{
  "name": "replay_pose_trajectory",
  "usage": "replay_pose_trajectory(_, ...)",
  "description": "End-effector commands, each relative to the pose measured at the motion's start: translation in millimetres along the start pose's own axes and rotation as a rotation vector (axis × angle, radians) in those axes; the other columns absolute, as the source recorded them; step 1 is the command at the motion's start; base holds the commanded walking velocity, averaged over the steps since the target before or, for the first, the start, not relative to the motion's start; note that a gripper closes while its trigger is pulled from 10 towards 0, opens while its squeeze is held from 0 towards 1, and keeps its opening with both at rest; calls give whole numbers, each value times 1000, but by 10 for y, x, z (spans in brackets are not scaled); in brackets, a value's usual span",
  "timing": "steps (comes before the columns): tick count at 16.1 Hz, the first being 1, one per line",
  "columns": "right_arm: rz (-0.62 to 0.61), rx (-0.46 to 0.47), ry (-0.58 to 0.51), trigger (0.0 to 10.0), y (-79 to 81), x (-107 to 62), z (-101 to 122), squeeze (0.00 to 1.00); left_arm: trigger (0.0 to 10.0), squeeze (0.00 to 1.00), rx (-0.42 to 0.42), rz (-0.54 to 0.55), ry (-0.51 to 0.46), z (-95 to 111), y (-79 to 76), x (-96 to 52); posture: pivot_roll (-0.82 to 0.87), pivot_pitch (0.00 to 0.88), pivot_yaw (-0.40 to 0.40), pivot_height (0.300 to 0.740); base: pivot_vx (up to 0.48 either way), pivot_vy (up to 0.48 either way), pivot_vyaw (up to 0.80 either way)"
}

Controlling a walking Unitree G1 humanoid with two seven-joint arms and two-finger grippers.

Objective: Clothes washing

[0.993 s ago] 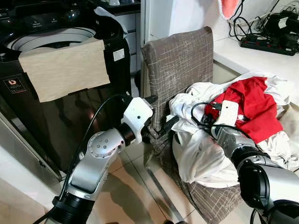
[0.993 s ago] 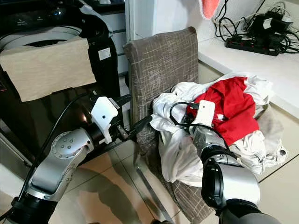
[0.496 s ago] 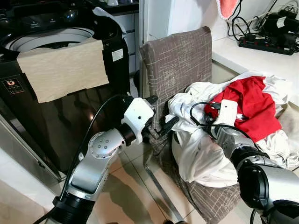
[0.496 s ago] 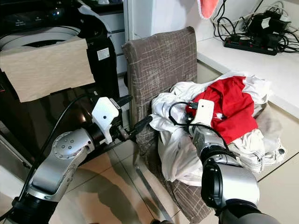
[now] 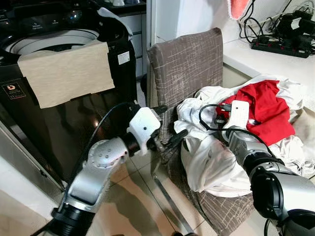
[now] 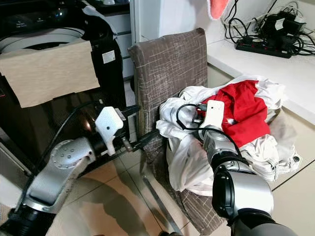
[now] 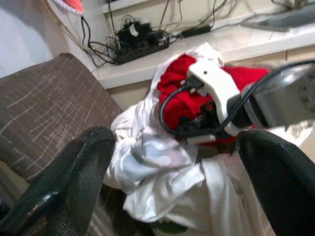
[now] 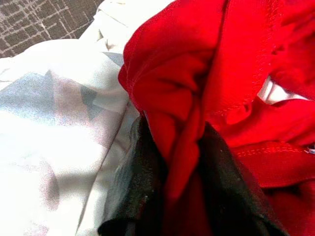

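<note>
My right pincer [image 8: 172, 162] is clamped on a fold of the crumpled red cotton garment [image 5: 266, 110], which lies atop the heap of white clothes [image 5: 211, 162] on the brown woven-fabric chair [image 5: 189, 64]. My left pincer [image 5: 173, 139] hangs spread apart at the chair's left side, beside the black top-loading washing machine [image 5: 54, 44].
</note>
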State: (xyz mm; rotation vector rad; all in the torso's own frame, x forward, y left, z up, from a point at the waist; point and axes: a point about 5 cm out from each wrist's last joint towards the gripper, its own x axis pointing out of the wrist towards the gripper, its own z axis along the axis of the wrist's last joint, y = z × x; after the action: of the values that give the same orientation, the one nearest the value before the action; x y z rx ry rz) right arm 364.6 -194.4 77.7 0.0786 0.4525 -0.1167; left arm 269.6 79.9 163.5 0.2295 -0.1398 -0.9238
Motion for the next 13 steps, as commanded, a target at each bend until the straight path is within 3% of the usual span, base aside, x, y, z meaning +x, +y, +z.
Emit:
replay_pose_trajectory(1, 11, 1, -40, 0, 27, 8, 121, 0, 10000, 0, 0, -4, -10, 20, -20, 13, 58, 2, -28, 740, 0, 0, 0)
replay_pose_trajectory(6, 79, -128, -191, 0, 303, 5, 504, 0, 10000, 0, -14, 28, -11, 13, -11, 19, 53, 12, -28, 740, 0, 0, 0)
replay_pose_trajectory(8, 150, -192, -392, 0, 563, -76, 982, 0, 10000, 0, -26, 41, -21, 18, -21, 72, 41, 11, -30, 740, 0, 0, 0)
replay_pose_trajectory(10, 181, -198, -476, 0, 647, -130, 1157, 0, 10000, 0, -30, 44, -27, 23, -29, 98, 40, 9, -30, 740, 0, 0, 0)
replay_pose_trajectory(11, 210, -219, -566, 0, 736, -196, 1308, 0, 10000, 0, -9, 173, -19, 9, 88, 128, 39, 7, -29, 740, 0, 0, 675)
replay_pose_trajectory(13, 224, -237, -606, 0, 773, -226, 1353, 0, 10000, 0, -4, 318, -6, -22, 205, 147, 38, 6, -27, 740, 0, 0, 606)
